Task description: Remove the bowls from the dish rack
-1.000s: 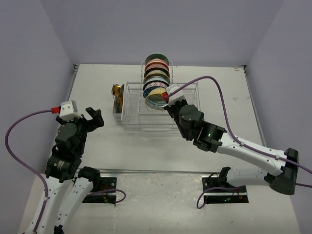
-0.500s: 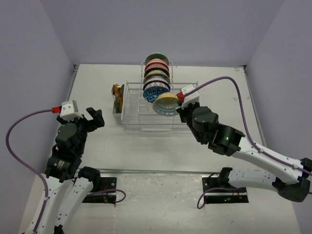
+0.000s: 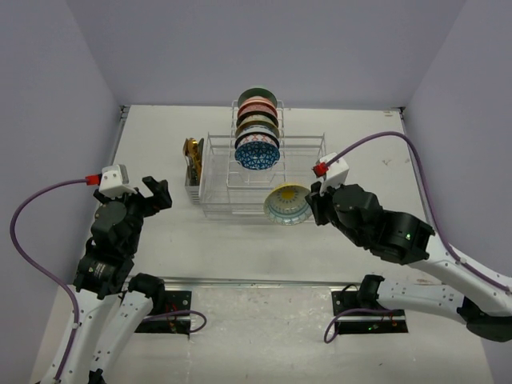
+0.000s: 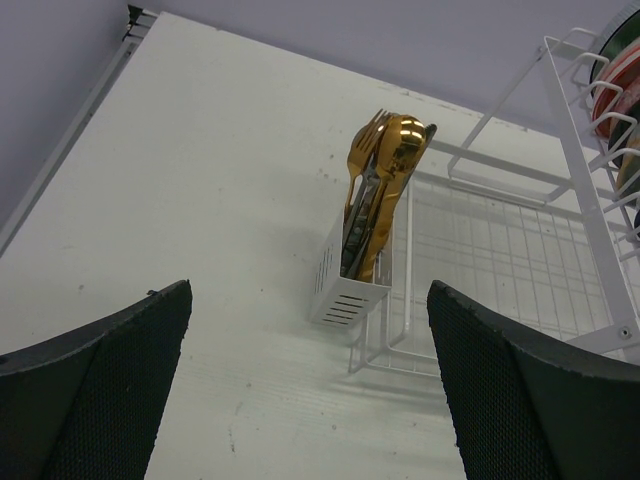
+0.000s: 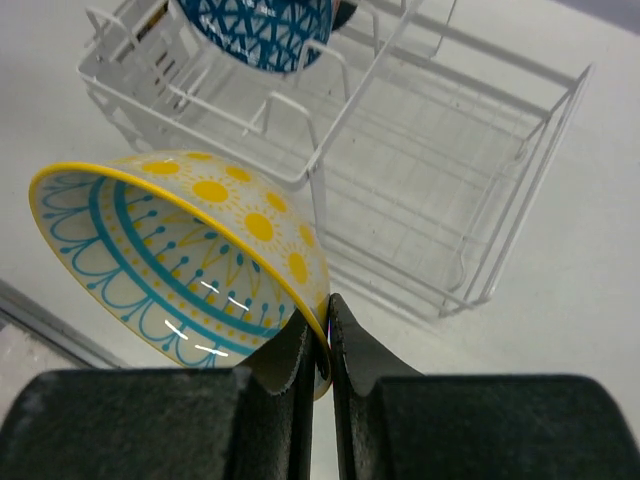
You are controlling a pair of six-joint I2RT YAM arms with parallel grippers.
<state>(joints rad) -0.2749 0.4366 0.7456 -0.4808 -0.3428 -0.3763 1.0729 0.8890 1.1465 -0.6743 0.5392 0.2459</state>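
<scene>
Your left gripper (image 4: 310, 340) is wide open and holds nothing. Your right gripper (image 5: 328, 322) is pinched shut on the rim of the yellow bowl (image 5: 190, 255). A second ago that bowl sat in the dish rack (image 3: 210, 172). Now it hangs at the rack's near edge, so one is nearly out. Only the top view shows all the other bowls (image 3: 257, 128) waiting in the far slots.

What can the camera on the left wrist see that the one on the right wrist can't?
Only the left wrist view shows the gold cutlery in its small holder, framed by the open left gripper. Only the right wrist view shows the yellow-and-teal bowl, pinched by its rim in the shut right gripper, and a blue patterned bowl standing in the dish rack. Both show that white wire rack on the white table.
</scene>
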